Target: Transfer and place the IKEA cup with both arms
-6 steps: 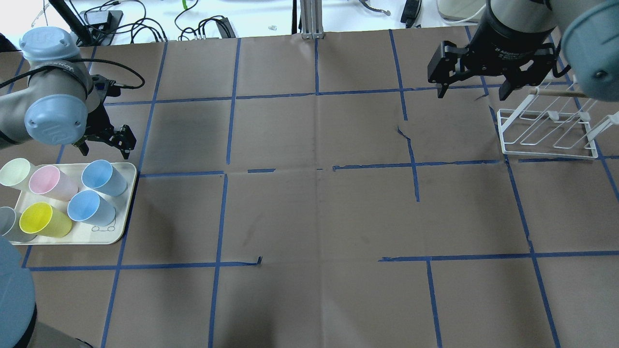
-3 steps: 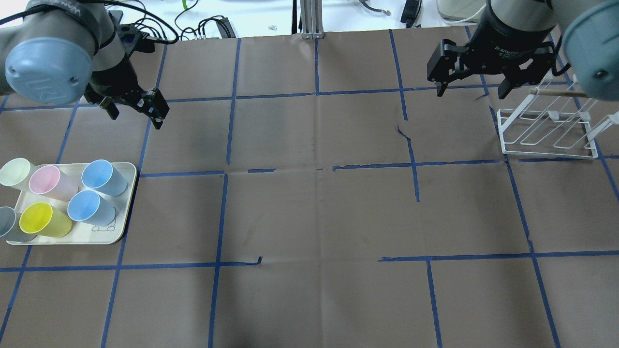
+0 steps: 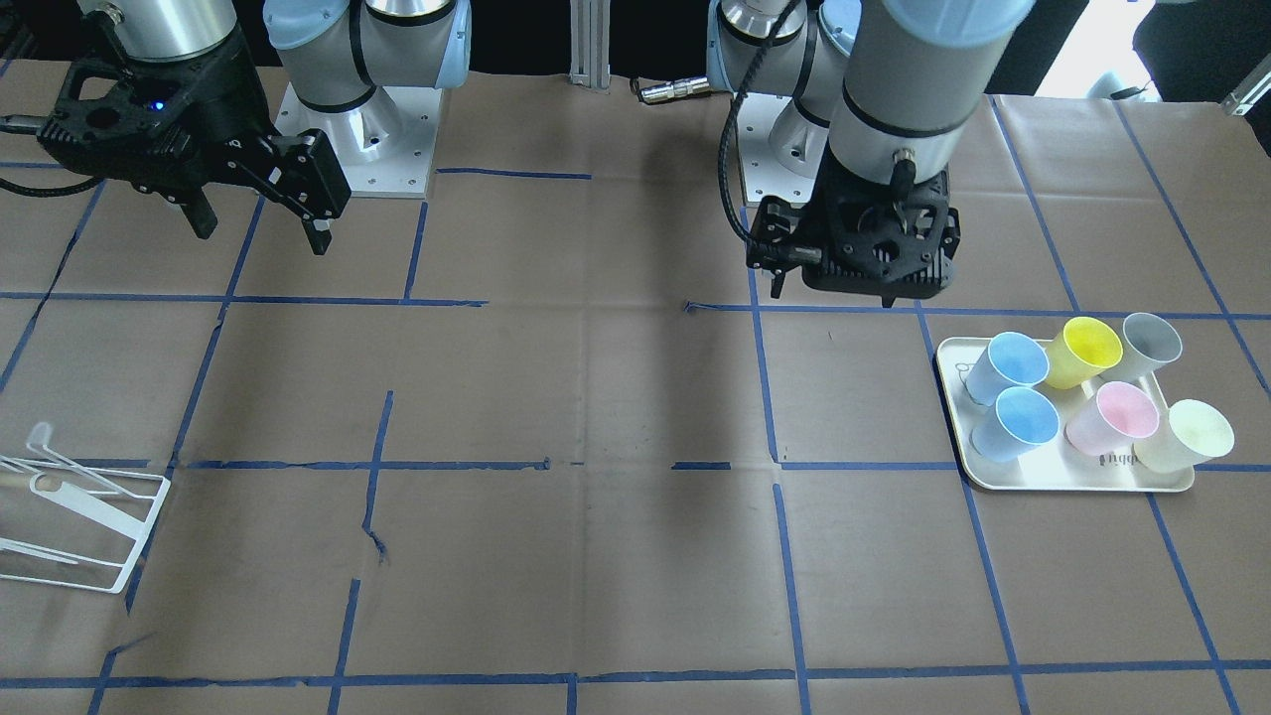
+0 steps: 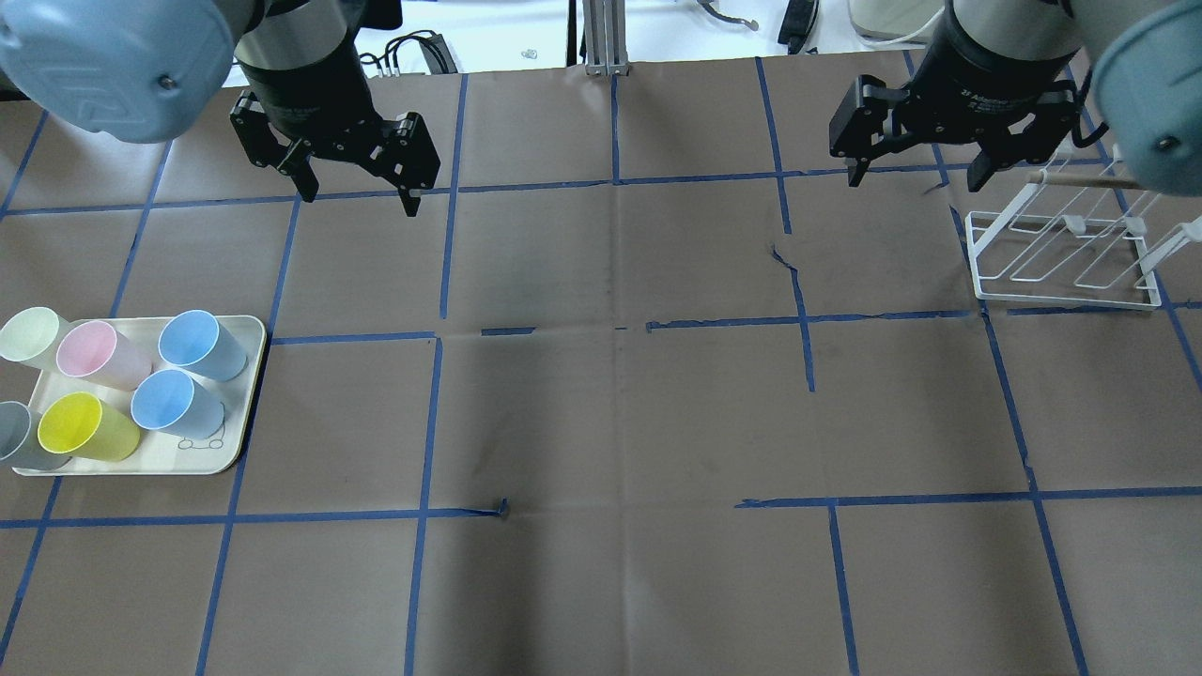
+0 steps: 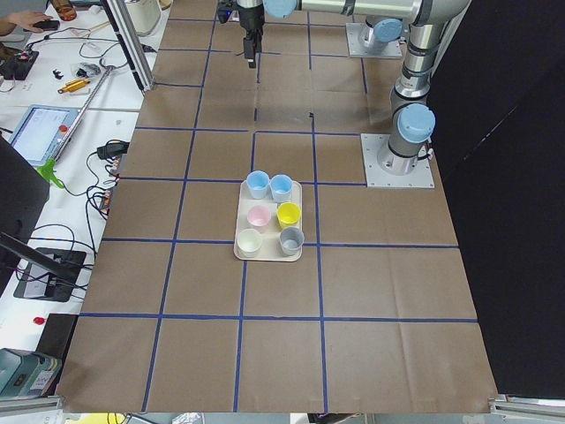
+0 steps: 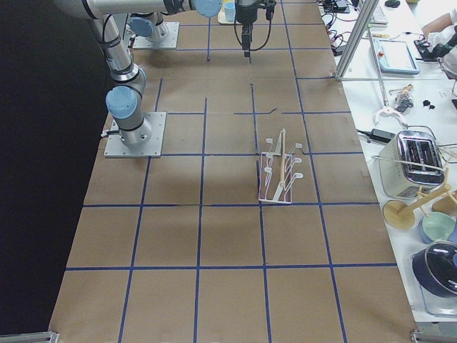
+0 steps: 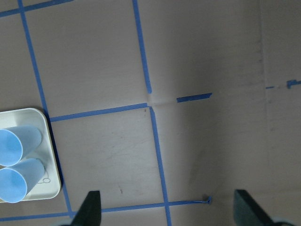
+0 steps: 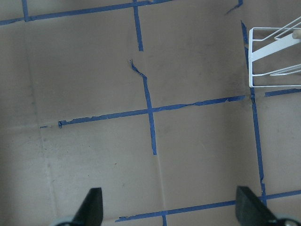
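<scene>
Two light-blue IKEA cups point(image 4: 192, 340) point(image 4: 167, 402) stand on a cream tray point(image 4: 202, 457) at the table's left end. They also show in the front view point(image 3: 1008, 362) point(image 3: 1018, 422) and in the left wrist view point(image 7: 16, 143). My left gripper point(image 4: 359, 195) is open and empty, raised over the far part of the table, to the right of and beyond the tray. It also shows in the front view point(image 3: 834, 286). My right gripper point(image 4: 916, 183) is open and empty, raised at the far right beside the wire rack point(image 4: 1061, 258).
Pink point(image 4: 94, 352), yellow point(image 4: 80, 424), pale green point(image 4: 28, 336) and grey point(image 4: 14, 434) cups share the tray. The white wire rack point(image 3: 70, 516) stands at the table's right end. Brown paper with blue tape lines covers the table.
My left arm has swung away from the tray's far edge, toward the far side and to the right, its gripper still open. The right arm and the cups have not moved.
</scene>
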`<state>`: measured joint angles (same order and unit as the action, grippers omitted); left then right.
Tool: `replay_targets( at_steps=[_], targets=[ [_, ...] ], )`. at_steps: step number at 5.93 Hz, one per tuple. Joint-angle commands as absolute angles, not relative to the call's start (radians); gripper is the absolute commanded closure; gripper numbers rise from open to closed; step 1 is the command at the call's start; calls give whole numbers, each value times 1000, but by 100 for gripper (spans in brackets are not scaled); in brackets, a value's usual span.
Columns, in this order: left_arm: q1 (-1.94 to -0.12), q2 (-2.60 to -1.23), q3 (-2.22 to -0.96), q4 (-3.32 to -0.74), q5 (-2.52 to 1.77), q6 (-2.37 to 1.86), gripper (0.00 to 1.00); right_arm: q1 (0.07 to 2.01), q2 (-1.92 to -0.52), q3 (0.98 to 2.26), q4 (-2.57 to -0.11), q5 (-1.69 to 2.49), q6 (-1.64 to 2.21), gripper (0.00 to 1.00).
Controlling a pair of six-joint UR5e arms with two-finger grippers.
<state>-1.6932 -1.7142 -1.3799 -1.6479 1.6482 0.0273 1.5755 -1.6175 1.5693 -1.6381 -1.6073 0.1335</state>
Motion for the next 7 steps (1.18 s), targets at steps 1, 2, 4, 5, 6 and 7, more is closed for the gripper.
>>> replay_targets(
  at_steps=[1,2,4,5,6,7],
  targets=[
    [-1704,-1703,-1374,-1587,1598,29,2,1575,-1620,1569,-1612,-1605,133,0],
    [-1691,-1680,-1408,-1566,1592,32,2,1575,-1620,1569,-1576,-1605,133,0],
    [-1658,-1666,-1419,-1558,1592,32,2,1575,-1623,1569,-1568,-1603,132,0],
    [-1654,-1664,-1419,-1563,1592,31,2,1575,-1623,1569,-1568,-1603,133,0],
    [-1655,-1664,-1420,-1563,1592,32,2,1575,-1623,1569,-1569,-1601,133,0],
    [-1654,-1664,-1419,-1563,1592,31,2,1577,-1621,1569,-1569,-1601,132,0]
  ],
)
